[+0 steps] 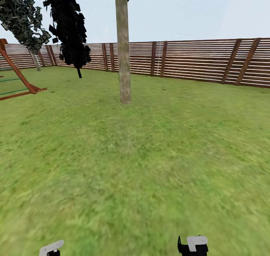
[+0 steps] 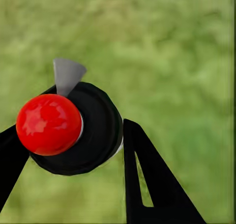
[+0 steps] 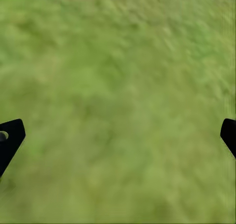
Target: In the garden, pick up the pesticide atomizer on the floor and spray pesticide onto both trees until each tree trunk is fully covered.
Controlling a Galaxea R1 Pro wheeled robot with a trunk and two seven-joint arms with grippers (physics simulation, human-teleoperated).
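Note:
The pesticide atomizer (image 2: 73, 130) has a round black body, a glossy red knob (image 2: 48, 124) and a grey nozzle (image 2: 66, 75). My left gripper (image 2: 73, 152) is shut on it, a black finger (image 2: 142, 179) on each side, above blurry grass. My right gripper (image 3: 118, 140) is open with nothing between its widely spread fingertips (image 3: 10, 140), also over grass. One tree trunk (image 1: 123, 61), thick, straight and grey-tan, rises from the lawn ahead in the head view, several metres away. No white mist shows anywhere.
A brown slat fence (image 1: 195, 59) closes off the lawn (image 1: 142, 166) behind the tree. A black cypress-like tree (image 1: 71, 31) and a leafy tree with a thin pale trunk (image 1: 35, 59) stand at the far left. A red wooden frame (image 1: 17, 76) is at the left edge.

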